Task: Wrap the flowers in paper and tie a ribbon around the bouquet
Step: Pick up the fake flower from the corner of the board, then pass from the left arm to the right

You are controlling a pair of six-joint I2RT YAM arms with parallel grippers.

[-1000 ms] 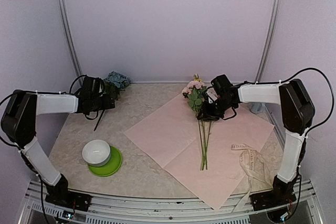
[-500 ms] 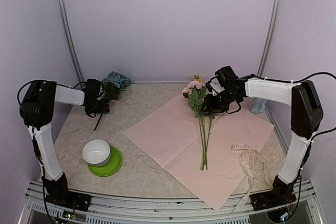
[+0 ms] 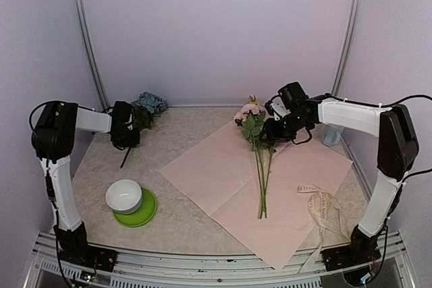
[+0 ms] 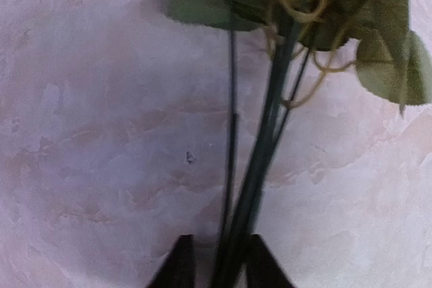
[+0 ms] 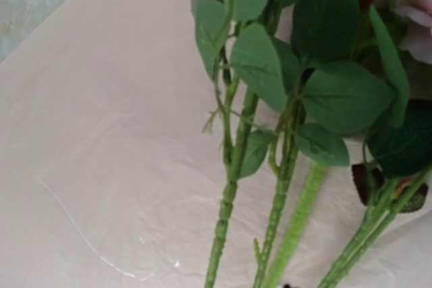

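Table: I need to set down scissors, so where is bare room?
Bare marble lies between the white bowl and the left edge of the paper, and at the far edge between the blue hydrangea and the pink roses. Crowded: the right side, with the ribbon.

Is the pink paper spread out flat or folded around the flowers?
Spread flat: the paper lies open, flower stems resting on top, unwrapped.

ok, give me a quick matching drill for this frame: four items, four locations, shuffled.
1 bowl
2 ribbon
3 pink roses
4 blue hydrangea

a far left corner
b on the green plate
c stalks lying across the pink paper
d bunched at the near right

Pairs: 1-b, 2-d, 3-c, 4-a
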